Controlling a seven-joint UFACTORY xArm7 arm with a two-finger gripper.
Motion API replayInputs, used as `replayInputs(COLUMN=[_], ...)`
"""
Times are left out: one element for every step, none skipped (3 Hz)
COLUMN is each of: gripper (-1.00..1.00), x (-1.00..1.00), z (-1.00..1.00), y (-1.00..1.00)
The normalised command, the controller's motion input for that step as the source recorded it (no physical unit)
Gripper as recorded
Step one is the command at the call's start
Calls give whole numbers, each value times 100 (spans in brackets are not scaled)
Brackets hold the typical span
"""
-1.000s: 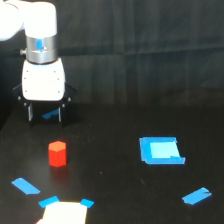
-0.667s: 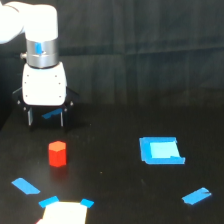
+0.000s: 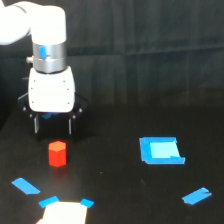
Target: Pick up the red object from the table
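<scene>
The red object (image 3: 57,153) is a small red-orange block standing on the black table (image 3: 115,190) at the exterior view's left. My gripper (image 3: 52,131) hangs from the white arm just above and behind the block, apart from it. Its two dark fingers (image 3: 36,125) point down with a gap between them, open and empty.
A blue square patch (image 3: 161,150) lies to the exterior view's right of the block. Blue tape strips lie at the front left (image 3: 25,186) and front right (image 3: 196,195). A white sheet with blue corners (image 3: 64,212) sits at the front edge. A dark curtain hangs behind.
My gripper has come down and slightly toward the block, closing the distance to it. The red block and tape pieces have not moved.
</scene>
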Motion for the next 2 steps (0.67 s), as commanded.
replayInputs(gripper=[80, 38], x=[51, 24], z=[-13, -26], y=[-99, -68])
